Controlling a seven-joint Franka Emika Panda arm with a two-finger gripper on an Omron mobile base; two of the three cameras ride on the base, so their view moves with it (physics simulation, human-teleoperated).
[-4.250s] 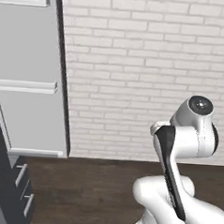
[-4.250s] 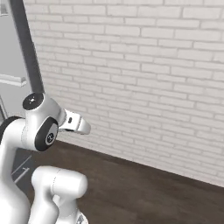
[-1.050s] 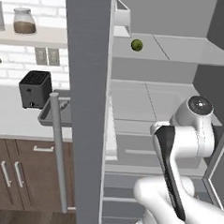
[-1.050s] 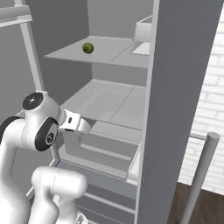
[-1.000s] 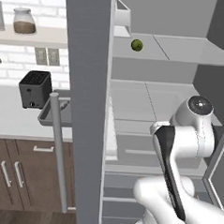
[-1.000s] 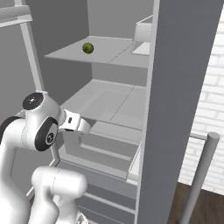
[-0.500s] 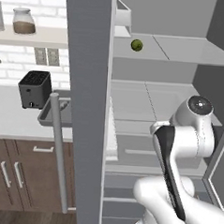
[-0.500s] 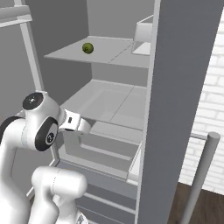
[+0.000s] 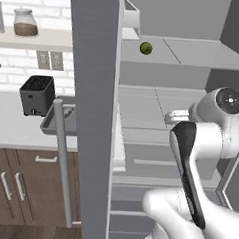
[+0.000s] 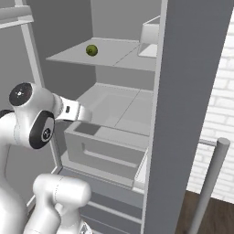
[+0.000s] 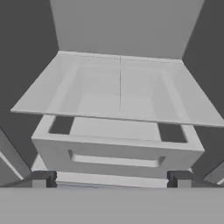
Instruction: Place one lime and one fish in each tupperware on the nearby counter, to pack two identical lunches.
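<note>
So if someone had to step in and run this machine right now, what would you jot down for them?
End effector: open, holding nothing, facing the open fridge's drawer and the shelf above it.
One lime sits on the upper fridge shelf.
A grey tupperware rests on the counter beside the black toaster, partly hidden by the fridge door.
Done: nothing visibly packed.
Left: take that lime, find the second lime, both fish and the other container, then pack both.
</note>
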